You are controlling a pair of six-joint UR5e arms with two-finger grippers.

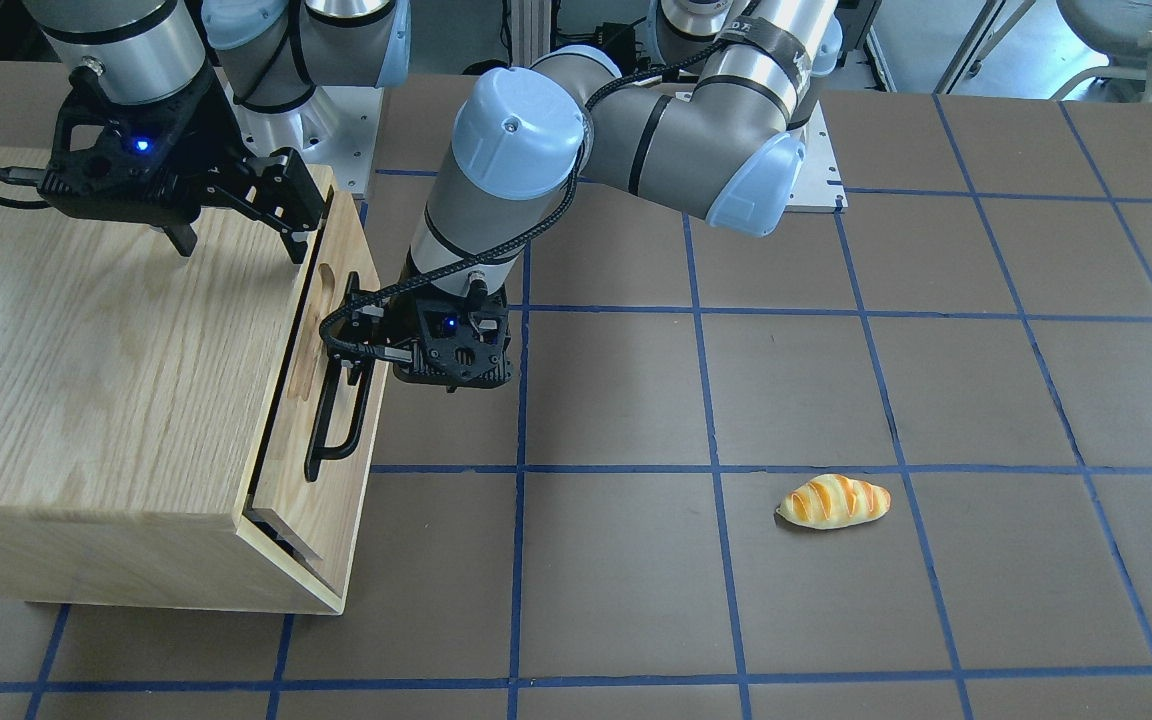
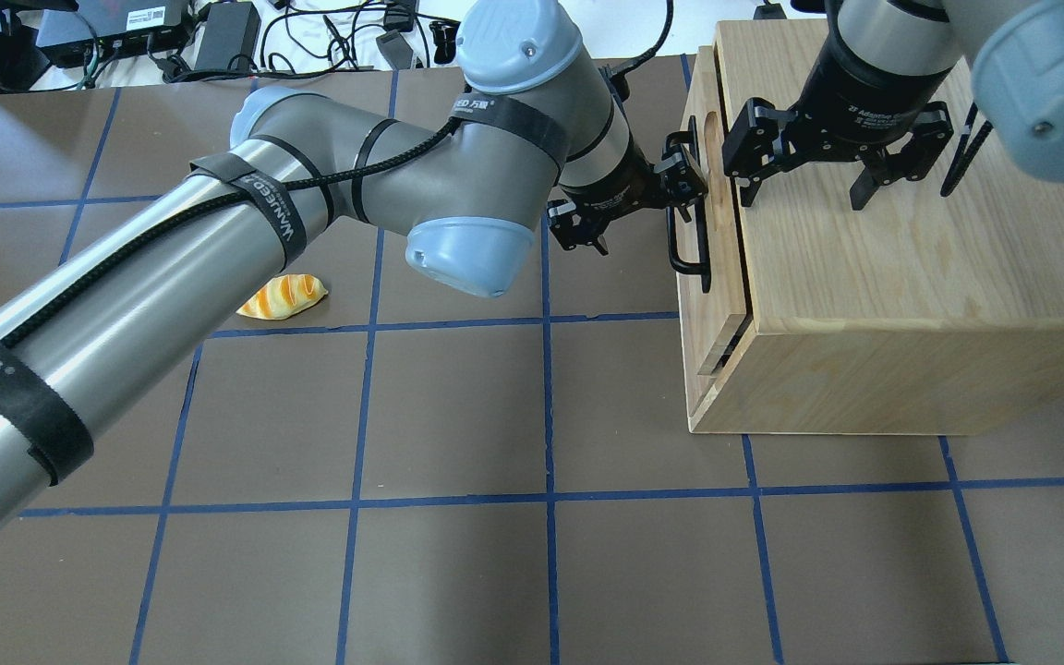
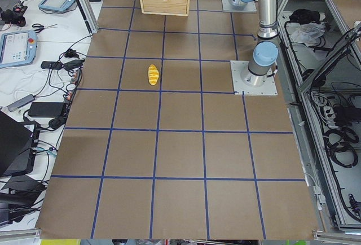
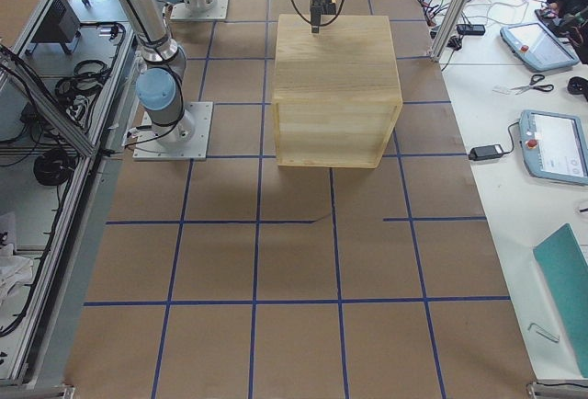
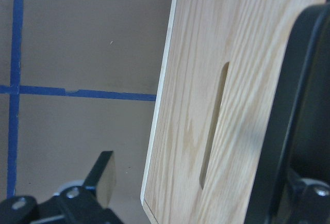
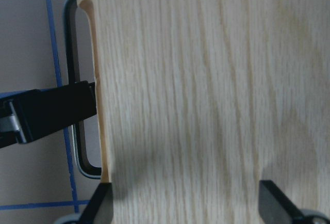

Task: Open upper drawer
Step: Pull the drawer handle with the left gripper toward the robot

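Observation:
The upper drawer's light-wood front panel (image 1: 338, 520) (image 2: 700, 332) faces the table's middle, with a long black bar handle (image 1: 334, 425) (image 2: 691, 251) and an oblong slot (image 5: 214, 126). A narrow dark gap shows between the panel and the oak cabinet body (image 1: 106, 350) (image 2: 911, 277). My left gripper (image 2: 634, 208) is open and points down in front of the panel. One of its fingers (image 2: 687, 177) is around the middle of the handle. My right gripper (image 1: 239, 248) (image 2: 804, 199) is open and empty, just above the cabinet top near its front edge.
A bread roll (image 1: 833, 500) (image 2: 283, 296) lies on the brown mat with blue grid lines, well away from the cabinet. Cables and power bricks (image 2: 218, 37) lie beyond the table's far edge. My left arm stretches across the table's middle.

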